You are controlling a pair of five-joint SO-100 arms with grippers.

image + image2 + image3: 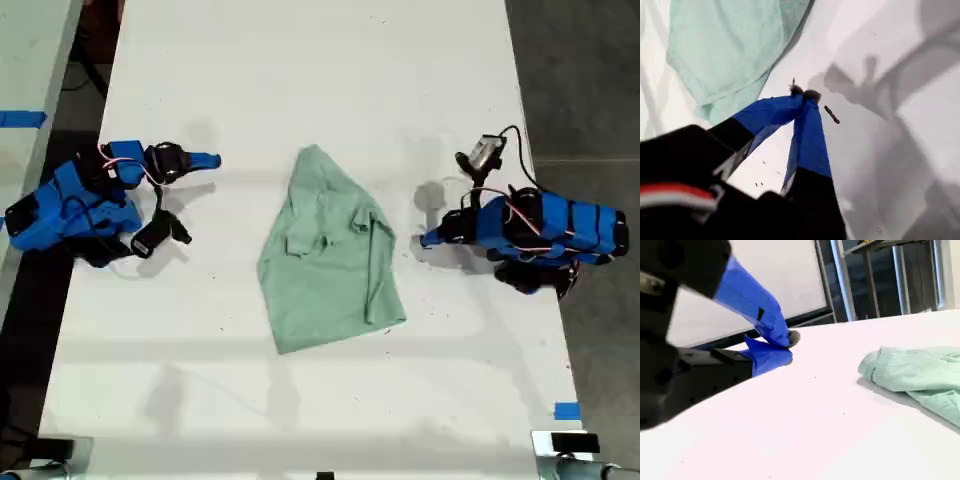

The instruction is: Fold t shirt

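Exterior view: t shirt [330,262] lies crumpled and partly folded at mid-table [300,80], w/ its collar end toward the far edge and its wider hem end toward the near edge. It is free of both arms.

First wrist view: my first gripper [804,94] sits just above bare tabletop, jaws together at the tips w/ nothing between them. The shirt's edge is near but apart from them. In the exterior view this gripper [432,238] is the one on the exterior view's right.

Second wrist view: my second gripper [785,346] rests low over the table, jaws closed, empty. The shirt's ribbed collar [875,365] lies well apart from it. In the exterior view it sits on the exterior view's left [205,160].
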